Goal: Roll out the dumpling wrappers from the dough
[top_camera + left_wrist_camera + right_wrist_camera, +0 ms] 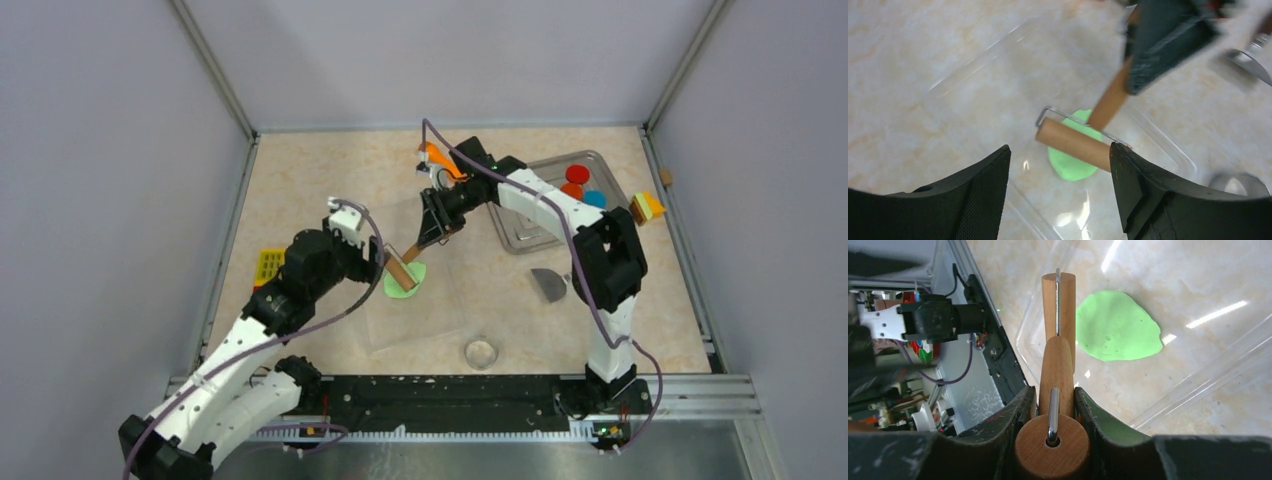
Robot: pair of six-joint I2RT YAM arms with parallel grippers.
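Tabletop sheet (420, 320) bears dough (405, 284) beside roller (399, 267) clamped by right end effector (1050, 405); left end effector (1059, 150) gapes.

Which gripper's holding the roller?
The right gripper, shut on the wooden roller; the left gripper is open and empty over the dough.

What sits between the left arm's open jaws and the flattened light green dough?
The wooden rolling pin, gripped by the right arm's jaws, sits over part of the flattened lime-green dough, in front of the left arm's jaws. Nothing else visible does.
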